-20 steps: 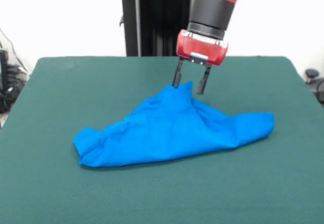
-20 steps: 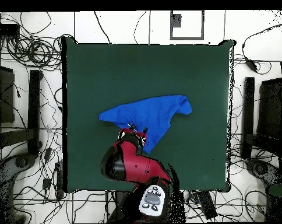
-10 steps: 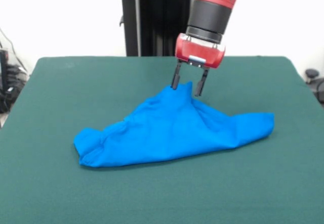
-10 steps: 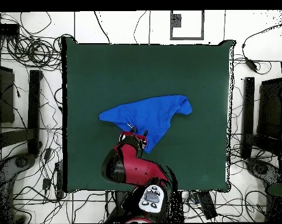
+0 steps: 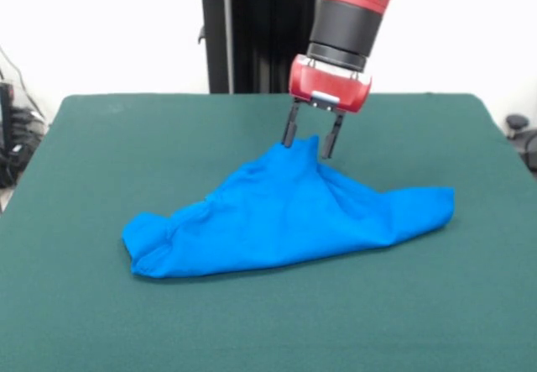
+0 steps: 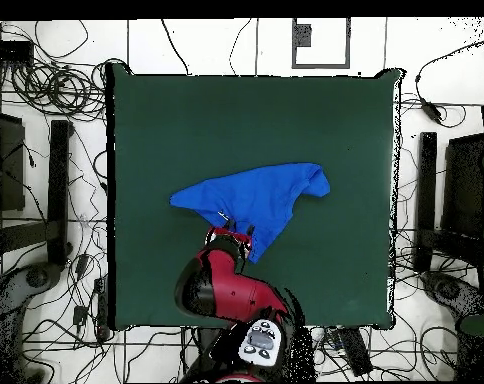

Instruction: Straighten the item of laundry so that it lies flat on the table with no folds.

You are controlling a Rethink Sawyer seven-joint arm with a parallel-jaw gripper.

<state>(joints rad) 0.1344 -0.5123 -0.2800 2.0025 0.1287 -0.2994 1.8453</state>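
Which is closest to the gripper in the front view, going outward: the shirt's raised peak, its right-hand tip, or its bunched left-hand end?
From the gripper, in the front view:
1. The raised peak of the shirt, between the open fingers.
2. The right-hand tip, lower right of the gripper.
3. The bunched left-hand end, lower left, farthest, towards the table side.

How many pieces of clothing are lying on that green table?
1. A single blue shirt lies bunched in a rumpled heap near the middle of the table, with the gripper open just above its highest fold. Nothing else shows on the cloth surface.
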